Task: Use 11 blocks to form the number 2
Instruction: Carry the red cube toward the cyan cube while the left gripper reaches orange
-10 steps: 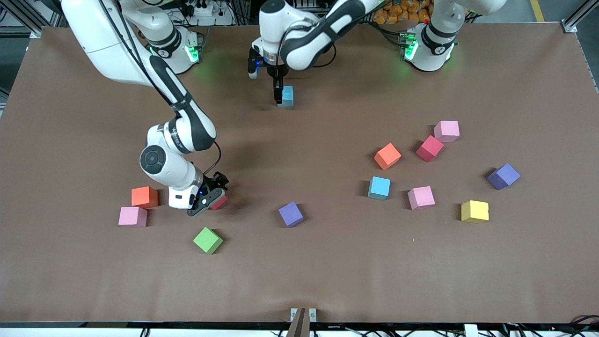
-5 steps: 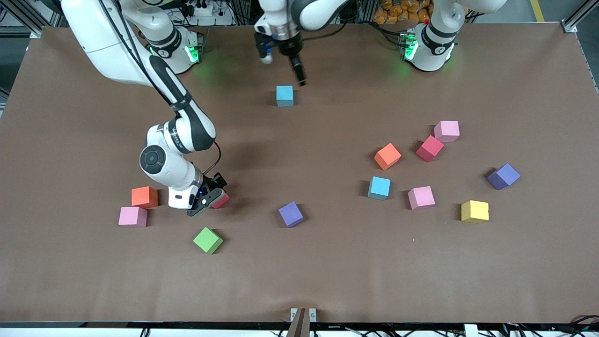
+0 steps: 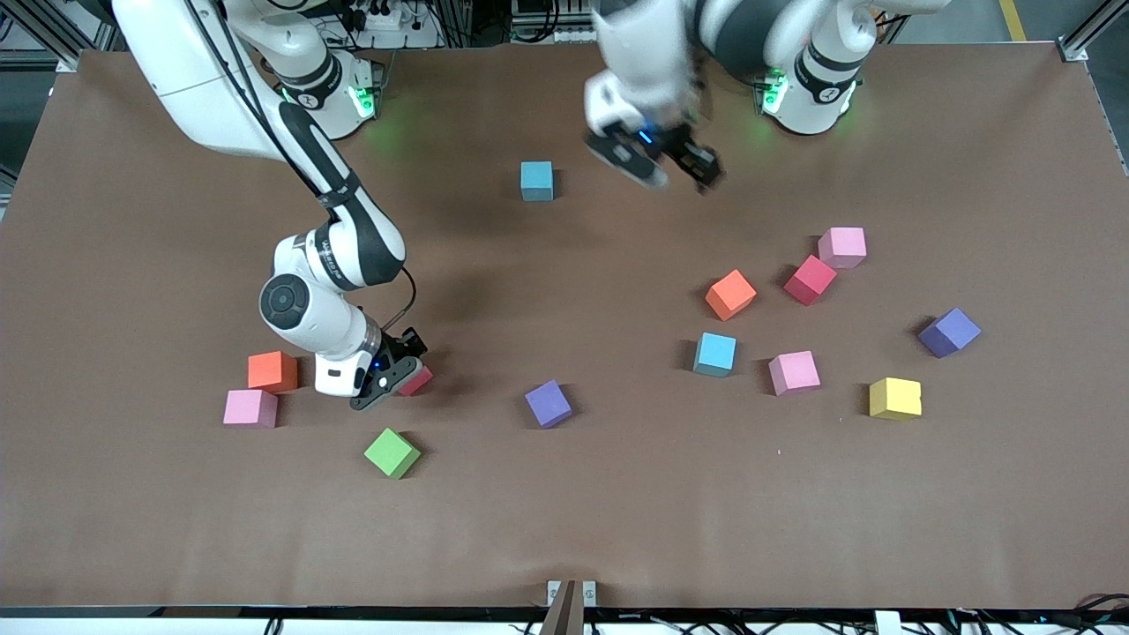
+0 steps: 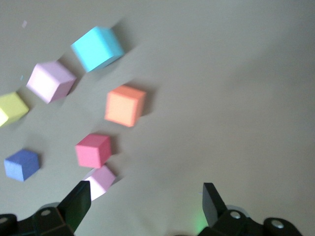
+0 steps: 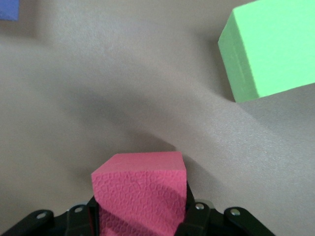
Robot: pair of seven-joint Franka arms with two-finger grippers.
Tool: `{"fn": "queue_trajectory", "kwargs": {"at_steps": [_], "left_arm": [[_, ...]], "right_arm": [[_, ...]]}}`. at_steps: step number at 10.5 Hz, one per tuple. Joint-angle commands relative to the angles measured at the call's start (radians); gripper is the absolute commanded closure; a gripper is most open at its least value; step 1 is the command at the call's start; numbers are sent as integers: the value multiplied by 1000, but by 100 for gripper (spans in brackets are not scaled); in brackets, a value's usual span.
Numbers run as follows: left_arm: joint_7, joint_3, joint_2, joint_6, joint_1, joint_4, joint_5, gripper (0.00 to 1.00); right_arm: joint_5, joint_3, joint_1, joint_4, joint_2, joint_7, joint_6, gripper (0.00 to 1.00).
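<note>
One block gripped | right end effector (image 3: 399, 381) clamped on red block (image 3: 417, 381), low on table (image 3: 564, 529) beside green block (image 3: 392, 453) | left end effector (image 3: 666, 163) wide open, empty, above table near light blue block (image 3: 536, 180) | next: lift red, carry toward blue.

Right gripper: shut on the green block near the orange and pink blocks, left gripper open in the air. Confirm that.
Wrong block. The right gripper is shut on a red block, as the right wrist view shows; the green block lies free, nearer the front camera. The left gripper is indeed open in the air.
</note>
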Motion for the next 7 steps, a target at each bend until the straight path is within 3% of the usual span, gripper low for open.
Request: {"fn": "queue_trajectory", "kwargs": {"at_steps": [1,2,4,7], "left_arm": [[77,156,13,46,16,-16,-20,0],[162,238,13,79,24,-21,-26,0],[288,326,7,168,35,-80,-27,0],[390,399,-75,416,39,-308,-29,0]], "right_arm": [[-3,23,-5,7,-30,71,-46,76],[-3,41,-6,7,-33,82,-49,75],[-10,78,-5,0,-61,51,-84,75],[-72,142,-3,-22,-156,-79,-207,75]]}}
